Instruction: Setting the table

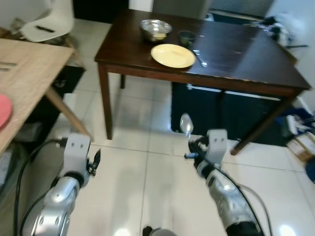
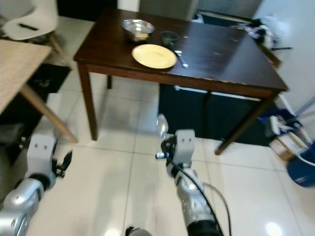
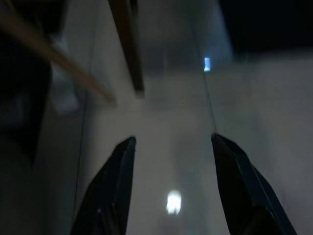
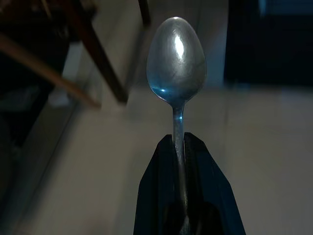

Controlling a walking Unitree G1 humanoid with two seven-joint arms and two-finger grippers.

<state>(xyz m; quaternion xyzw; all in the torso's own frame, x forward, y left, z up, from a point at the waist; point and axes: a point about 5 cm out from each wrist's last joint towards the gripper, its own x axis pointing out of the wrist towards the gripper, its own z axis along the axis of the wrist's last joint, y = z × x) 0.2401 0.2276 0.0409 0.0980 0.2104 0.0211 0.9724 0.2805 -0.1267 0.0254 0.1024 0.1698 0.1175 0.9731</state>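
A shiny silver metal spoon (image 4: 176, 61) stands bowl-up, its handle pinched between the right gripper's (image 4: 179, 147) 2 closed fingers, while the left gripper (image 3: 172, 147) hangs spread wide and empty, well short of the far dark wooden table (image 1: 236, 54).

A dark wooden surface (image 1: 236, 54) fills the upper middle of the frame. On its left half lie a yellow plate (image 1: 173, 55), a metal bowl (image 1: 156, 29), a small dark cup (image 1: 187, 37) and a fork (image 1: 200, 57) just right of the plate.

One spoon (image 4: 176, 61), one yellow plate (image 1: 173, 55), two tables (image 1: 236, 59).
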